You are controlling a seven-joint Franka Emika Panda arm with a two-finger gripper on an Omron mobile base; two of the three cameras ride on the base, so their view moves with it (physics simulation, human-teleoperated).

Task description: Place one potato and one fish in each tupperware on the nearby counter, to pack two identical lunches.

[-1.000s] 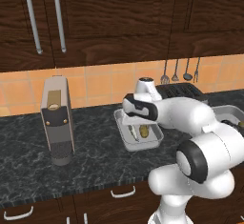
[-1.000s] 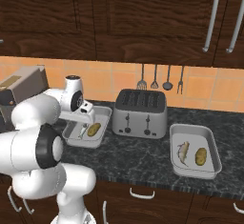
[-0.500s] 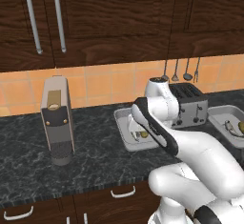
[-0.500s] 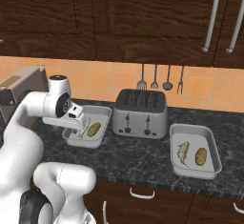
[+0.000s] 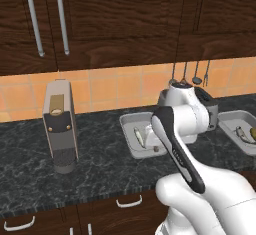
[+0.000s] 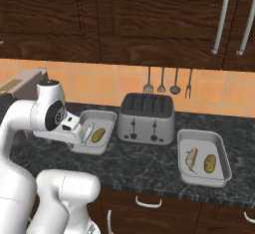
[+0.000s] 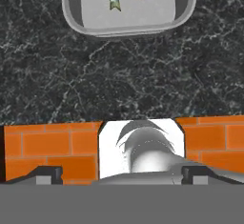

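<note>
- Trays both look packed, so by my judgement the step in hand is pulling clear: lift straight up, jaws spread, nudging nothing.
- Left base view: fish (image 5: pixel 138 137) lies in the tray (image 5: pixel 131 122) left of the toaster (image 5: pixel 207 110), long axis running front to back.
- Right base view: potato (image 6: pixel 98 135) beside it; right of the toaster, second tray (image 6: pixel 220 154) holds fish (image 6: pixel 191 159) and potato (image 6: pixel 210 163).
- Hand view: finger tips (image 7: pixel 48 173) wide apart, empty.
</note>
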